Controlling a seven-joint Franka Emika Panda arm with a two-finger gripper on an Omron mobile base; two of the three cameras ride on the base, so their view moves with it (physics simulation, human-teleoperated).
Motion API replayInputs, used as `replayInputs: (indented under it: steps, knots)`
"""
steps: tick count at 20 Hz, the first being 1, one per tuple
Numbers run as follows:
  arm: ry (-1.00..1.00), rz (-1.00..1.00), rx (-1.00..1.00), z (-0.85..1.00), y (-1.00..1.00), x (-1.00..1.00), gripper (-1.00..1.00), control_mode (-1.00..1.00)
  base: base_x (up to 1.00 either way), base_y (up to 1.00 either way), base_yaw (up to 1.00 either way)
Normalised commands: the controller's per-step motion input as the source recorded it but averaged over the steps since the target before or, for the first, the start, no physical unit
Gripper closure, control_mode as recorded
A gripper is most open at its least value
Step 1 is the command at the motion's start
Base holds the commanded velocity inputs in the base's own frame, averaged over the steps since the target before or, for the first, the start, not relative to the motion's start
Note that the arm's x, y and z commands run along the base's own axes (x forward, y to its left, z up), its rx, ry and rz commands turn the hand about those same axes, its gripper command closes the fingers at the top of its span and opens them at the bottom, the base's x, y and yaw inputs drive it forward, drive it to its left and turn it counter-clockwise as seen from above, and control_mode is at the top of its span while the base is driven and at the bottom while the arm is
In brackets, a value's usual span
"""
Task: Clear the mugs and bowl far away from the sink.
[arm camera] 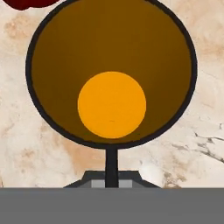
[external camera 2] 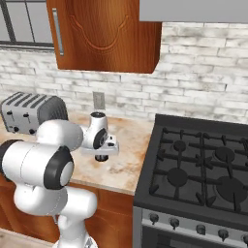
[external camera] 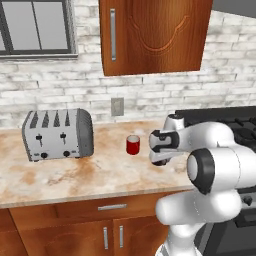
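Note:
A black mug (arm camera: 111, 74) with a yellow-orange inside sits right under the hand, seen from above. My gripper (arm camera: 111, 151) is at its handle, the dark fingers one on each side of it. From the base, the gripper (external camera: 159, 158) points down at the marble counter (external camera: 75, 175) with the black mug (external camera 2: 100, 157) below it, low over or on the counter. The red mug (external camera: 132, 145) stands upright just left of the hand, and its edge shows as a dark red mug rim (arm camera: 30, 3). The bowl and the sink are out of view.
A silver toaster (external camera: 57, 134) stands at the counter's back left. The black gas stove (external camera 2: 203, 169) adjoins the counter on the right. A wooden wall cabinet (external camera: 150, 35) hangs above, and the counter's front edge (external camera: 100, 197) runs near the arm.

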Motion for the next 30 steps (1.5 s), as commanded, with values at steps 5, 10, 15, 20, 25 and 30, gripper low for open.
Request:
replayInputs:
  steps: [5,10,15,20,25,30]
  knots:
    - [0.03,0.0,0.0,-0.44,0.0,0.05,1.0,-1.0,0.0,0.0,0.0]
    - [0.05,0.0,0.0,-0.31,0.1,0.18,-1.0,-1.0,0.0,0.0,0.0]
    - [0.02,0.0,0.05,0.06,0.0,-0.08,-1.0,-1.0,0.0,0.0,0.0]
    - [-0.01,0.0,0.1,0.31,0.0,-0.44,-1.0,-1.0,0.0,0.0,0.0]
    - [-0.11,-0.11,0.04,0.9,0.04,-0.38,-1.0,-1.0,0.0,0.0,0.0]
    - [-0.05,-0.2,0.01,1.0,0.0,-0.57,-1.0,-1.0,0.0,0.0,0.0]
